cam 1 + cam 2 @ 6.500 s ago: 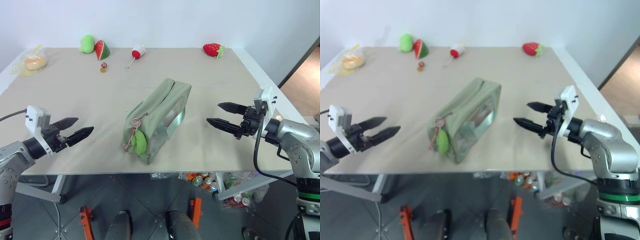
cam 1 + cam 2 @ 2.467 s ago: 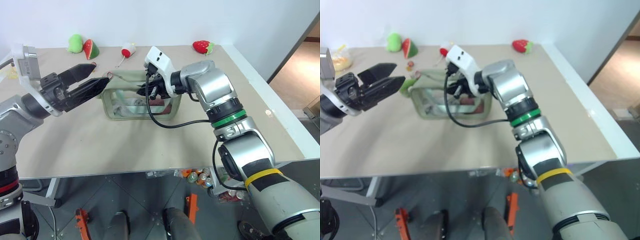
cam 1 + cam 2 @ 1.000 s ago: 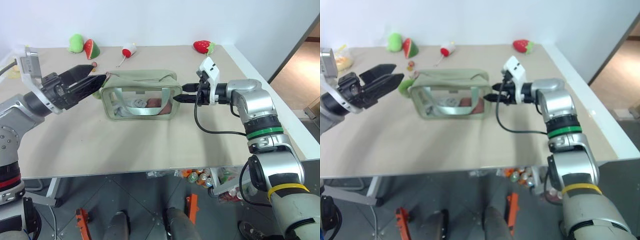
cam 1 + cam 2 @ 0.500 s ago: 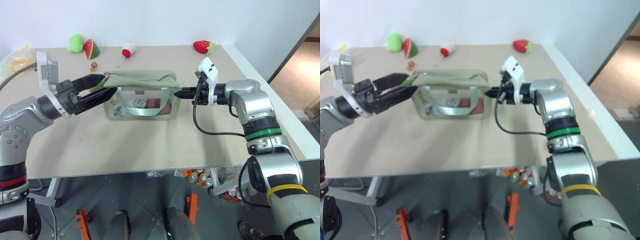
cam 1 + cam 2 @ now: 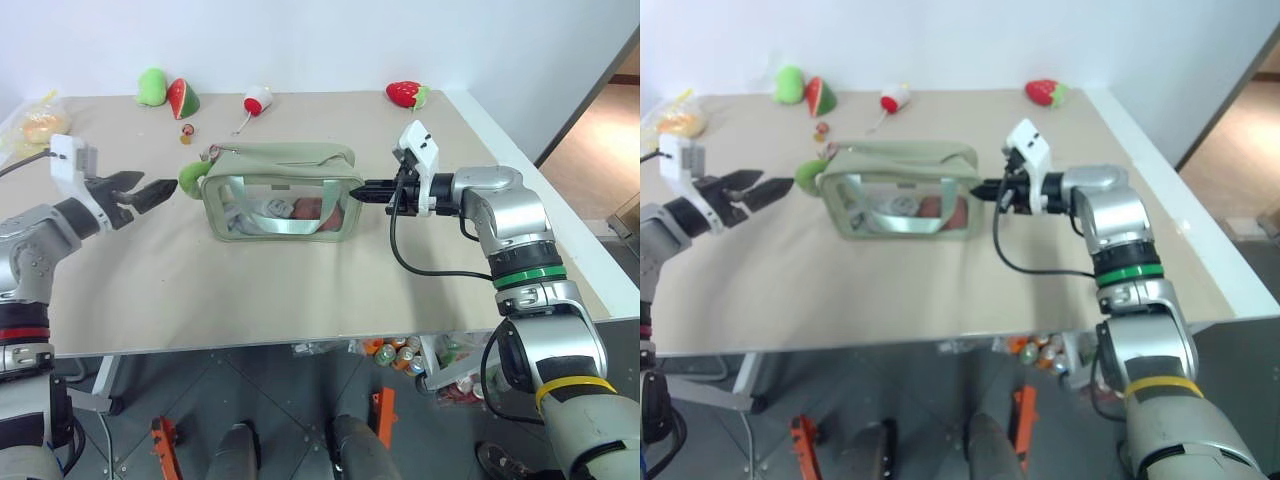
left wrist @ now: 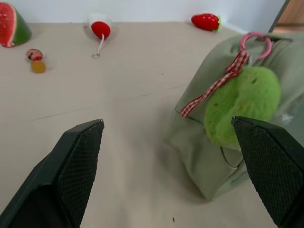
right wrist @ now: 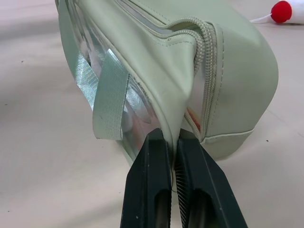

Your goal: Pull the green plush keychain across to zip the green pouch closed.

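The green pouch (image 5: 280, 160) stands lengthwise across the table's middle, with small items behind its clear window. The green plush keychain (image 5: 190, 178) hangs on its pinkish ring (image 6: 255, 42) and checked cord at the pouch's left end. My left gripper (image 5: 158, 182) is open, level, just left of the keychain and not touching it. In the left wrist view the keychain (image 6: 241, 107) sits ahead near one finger. My right gripper (image 5: 368, 192) is shut on the fabric edge at the pouch's right end (image 7: 228, 71), its fingertips (image 7: 156, 137) pinching the seam below the zipper.
Along the table's far edge lie a green plush toy (image 5: 152, 86), a watermelon slice (image 5: 184, 97), a red-and-white toy (image 5: 257, 101) and a strawberry (image 5: 404, 94). A plastic bag (image 5: 30, 122) sits far left. A small trinket (image 5: 187, 133) lies behind the pouch.
My left gripper has pulled back to the left and lower, away from the pouch's end, still open. The right gripper has closed on the pouch's right end and stayed in place.
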